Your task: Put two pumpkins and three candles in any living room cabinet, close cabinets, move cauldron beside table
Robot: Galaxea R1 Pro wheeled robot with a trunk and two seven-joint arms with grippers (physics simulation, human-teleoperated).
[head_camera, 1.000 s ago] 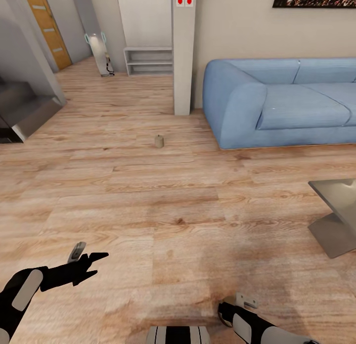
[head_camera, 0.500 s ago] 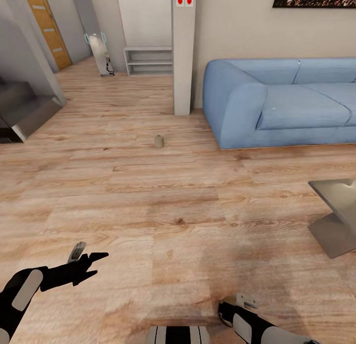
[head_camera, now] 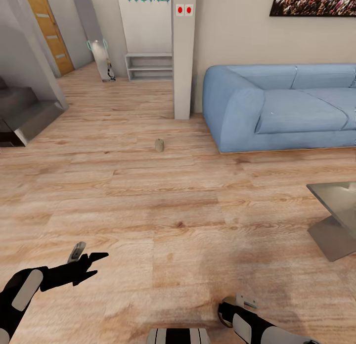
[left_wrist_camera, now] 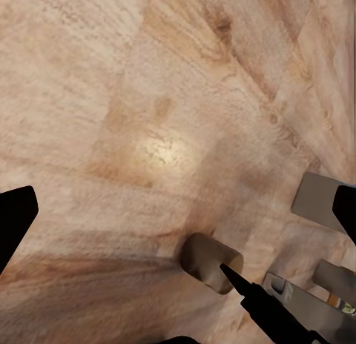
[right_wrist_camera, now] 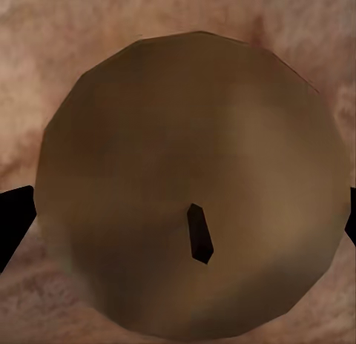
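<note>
Now the right tool (right_wrist_camera: 178, 210) hangs over a candle (right_wrist_camera: 194, 188) held end-on between its fingertips, which look closed on its sides. That grip looks shallow; a jolt could drop it. Another candle (head_camera: 159, 145) waits on the floor near the sofa (head_camera: 277, 107). The left tool (head_camera: 84, 265) is spread, empty.

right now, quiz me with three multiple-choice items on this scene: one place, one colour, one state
1. Where is the loose candle?
A on the floor, left of the sofa in the head view
B on the sofa
C in a basket

2. Sofa colour?
A red
B blue
C green

3. Left tool?
A shut on a pumpkin
B shut on a candle
C open, empty

Key:
1 A, it stands on bare planks.
2 B, its cushions are blue.
3 C, it is spread wide with nothing inside.
</note>
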